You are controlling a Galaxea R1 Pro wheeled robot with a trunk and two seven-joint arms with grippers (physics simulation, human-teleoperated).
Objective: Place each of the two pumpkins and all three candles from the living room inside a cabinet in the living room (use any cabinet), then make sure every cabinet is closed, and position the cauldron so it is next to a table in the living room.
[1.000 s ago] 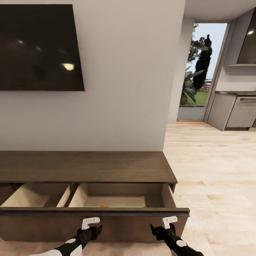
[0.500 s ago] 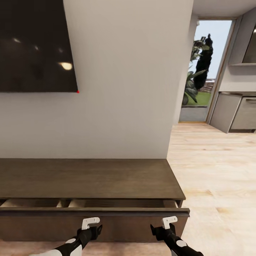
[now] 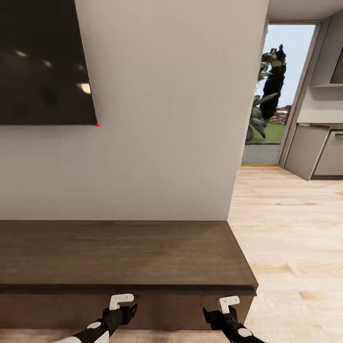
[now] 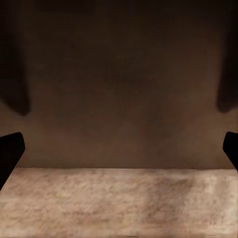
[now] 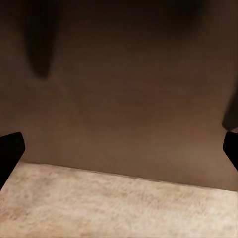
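The long, low dark-brown cabinet (image 3: 124, 252) runs along the wall in front of me, its drawer fronts flush under the flat top. My left gripper (image 3: 126, 310) and right gripper (image 3: 215, 315) are low down, right in front of the drawer front. In both wrist views the dark wooden front (image 4: 119, 89) (image 5: 119, 99) is very close. The fingertips (image 4: 10, 151) (image 5: 10, 151) sit far apart at the picture edges, so both grippers are open and hold nothing. The pumpkins, candles, cauldron and table are out of view.
A black TV (image 3: 43, 62) hangs on the white wall above the cabinet. To the right, light wood floor (image 3: 295, 228) leads to a glass door (image 3: 274, 95) and grey kitchen cupboards (image 3: 317, 152).
The pulled-out drawers, open a second ago, have slid in and now sit shut. The whole view has moved closer to the wall, with both grippers staying at the drawer front.
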